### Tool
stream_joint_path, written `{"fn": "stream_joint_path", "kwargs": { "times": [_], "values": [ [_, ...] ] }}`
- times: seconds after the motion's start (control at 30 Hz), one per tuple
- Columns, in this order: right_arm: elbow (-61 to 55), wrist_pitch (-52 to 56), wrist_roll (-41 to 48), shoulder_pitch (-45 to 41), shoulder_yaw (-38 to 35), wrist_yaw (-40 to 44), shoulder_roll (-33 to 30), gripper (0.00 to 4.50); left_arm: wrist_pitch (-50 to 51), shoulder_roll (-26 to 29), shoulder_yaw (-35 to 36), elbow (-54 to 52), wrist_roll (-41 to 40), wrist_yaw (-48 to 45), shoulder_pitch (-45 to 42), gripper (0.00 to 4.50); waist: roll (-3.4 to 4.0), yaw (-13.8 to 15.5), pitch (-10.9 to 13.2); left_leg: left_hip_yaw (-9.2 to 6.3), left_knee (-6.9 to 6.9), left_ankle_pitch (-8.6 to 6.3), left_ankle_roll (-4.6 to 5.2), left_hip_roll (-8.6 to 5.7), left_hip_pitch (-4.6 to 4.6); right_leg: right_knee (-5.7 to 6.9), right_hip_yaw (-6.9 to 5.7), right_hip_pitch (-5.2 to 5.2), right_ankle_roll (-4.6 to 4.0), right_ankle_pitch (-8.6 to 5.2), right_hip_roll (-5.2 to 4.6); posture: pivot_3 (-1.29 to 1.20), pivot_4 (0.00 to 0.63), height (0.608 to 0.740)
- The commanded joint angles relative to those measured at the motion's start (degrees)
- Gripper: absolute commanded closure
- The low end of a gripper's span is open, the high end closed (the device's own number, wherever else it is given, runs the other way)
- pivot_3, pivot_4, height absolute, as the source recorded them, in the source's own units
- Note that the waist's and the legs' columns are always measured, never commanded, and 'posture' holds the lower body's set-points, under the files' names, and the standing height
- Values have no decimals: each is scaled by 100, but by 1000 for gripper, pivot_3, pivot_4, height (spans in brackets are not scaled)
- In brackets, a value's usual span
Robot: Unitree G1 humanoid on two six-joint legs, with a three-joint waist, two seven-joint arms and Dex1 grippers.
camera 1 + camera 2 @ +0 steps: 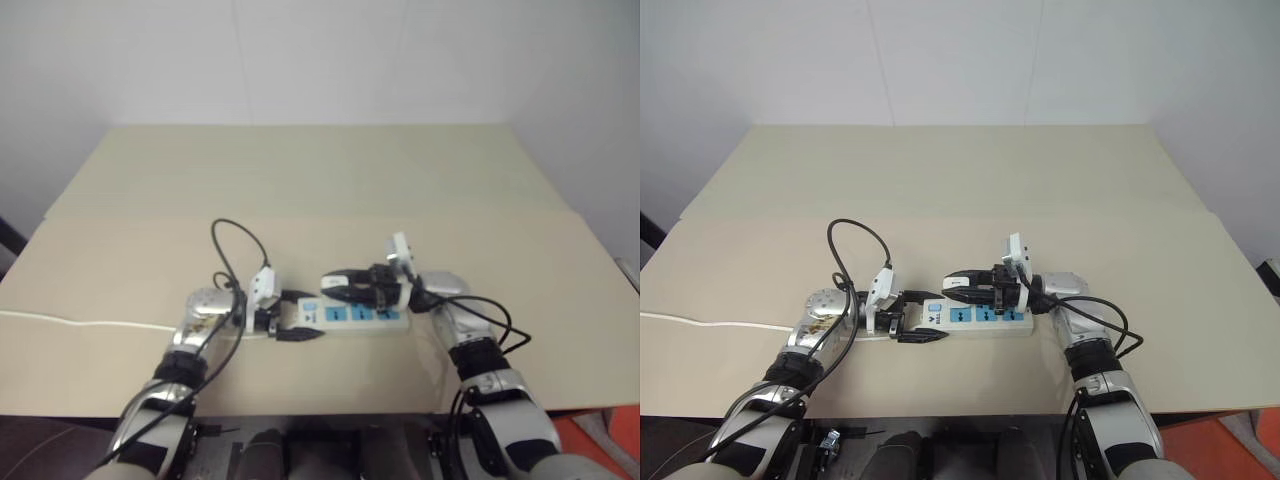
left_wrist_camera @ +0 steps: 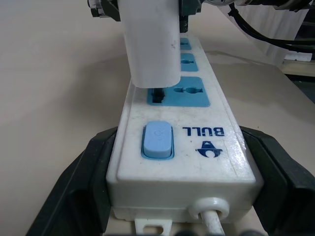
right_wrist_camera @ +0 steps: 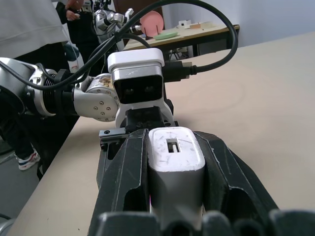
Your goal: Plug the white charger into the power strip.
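Prongs of the white charger (image 2: 151, 42), clamped in our right gripper (image 1: 965, 283), are just over the socket nearest the switch, directly above the power strip (image 2: 197, 147), whose cord end our left gripper (image 1: 923, 315) pinches on the table (image 1: 320, 180).

power strip (image 2: 187, 162): white plastic body, glossy, faint scuffs; socket faces and switch (image 2: 157, 140) in smooth matt blue plastic; cord (image 1: 90, 322) thin, white, smooth sheathing.
white charger (image 3: 175, 162): white plastic, satin sheen, fine scratches on its end face.
left gripper (image 2: 162, 191): fingers (image 2: 74, 187) black plastic, matt.
right gripper (image 3: 175, 196): fingers (image 3: 123, 182) black plastic, matt, lightly scuffed.
table (image 1: 330, 180): pale beige top, matt, smooth.
wrist housing (image 3: 96, 101): silvery metal, polished.
cables (image 3: 197, 14): black, smooth, slightly glossy.
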Motion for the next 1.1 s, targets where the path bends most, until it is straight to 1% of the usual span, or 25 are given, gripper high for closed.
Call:
{"fn": "stream_joint_path", "kwargs": {
  "times": [0.03, 0.2, 0.4, 0.63, 0.77, 0.93, 1.1],
  "values": [
    [344, -379, -91, -11, 18, 334, -101, 3385, 19, 41, -12, -154, -48, -14, 5, 1201, 0, 5, 0, 0, 0, 0, 0, 0, 0, -1, 0, 1, 0, 0, 0, 0, 150, 740],
    [975, -887, -221, -187, 18, 598, -234, 3385, 14, 104, -2, -148, -78, -21, -7, 1201, 0, 11, 0, 0, 0, 0, 0, -1, -1, -3, 0, 3, 0, 0, 0, 0, 150, 740],
    [1478, -1208, -140, -427, -144, 554, -171, 3385, 16, 159, 7, -197, -102, -22, 67, 1201, 0, 6, 0, 0, 0, 0, 0, 0, 4, -3, 1, 6, 0, 0, -1, 0, 150, 740],
    [2109, -1429, -458, -470, 84, 590, -303, 3385, 103, 171, -23, -354, -146, -13, 145, 1201, 0, -5, 0, 1, 0, 0, 0, 1, 25, 0, 5, 21, -1, 0, 0, 0, 150, 740],
    [2262, -1529, -438, -243, 61, 431, -202, 3385, 153, 161, -28, -380, -148, 20, 121, 1201, 0, -5, -1, 1, -2, 0, -1, 2, 38, 0, 5, 33, -2, 0, 0, 0, 150, 740],
    [2282, -1601, -552, -25, 193, 435, -217, 3385, 197, 184, -51, -425, -166, -17, 144, 1201, -6, -9, -6, 2, -23, -5, -7, 3, 106, -16, 5, 97, -5, -4, 0, 0, 150, 740],
    [2373, -1515, -575, -112, 218, 378, -207, 3385, 214, 210, -63, -443, -166, -39, 154, 1201, -9, -8, -11, 2, -34, -5, -7, 3, 111, -15, 6, 97, -10, -7, 0, 0, 150, 740]
  ]
}}
